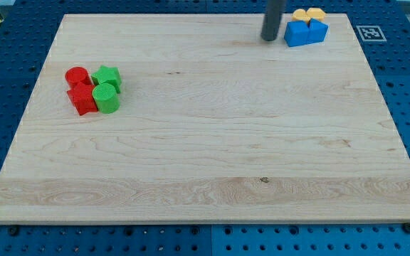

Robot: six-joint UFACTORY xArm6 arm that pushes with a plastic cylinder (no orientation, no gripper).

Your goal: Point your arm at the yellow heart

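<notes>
Two yellow blocks (308, 14) sit side by side at the view's top right, behind the blue blocks; only their tops show, so I cannot tell which is the heart. Two blue blocks (305, 32) stand just in front of them, touching. My tip (270, 38) rests on the board just to the left of the blue blocks, a small gap apart, and left and a little below the yellow blocks.
At the view's left is a tight cluster: a red cylinder (77, 75), a red star-like block (82, 99), a green star (107, 75) and a green cylinder (106, 97). The wooden board (212, 142) lies on a blue perforated table.
</notes>
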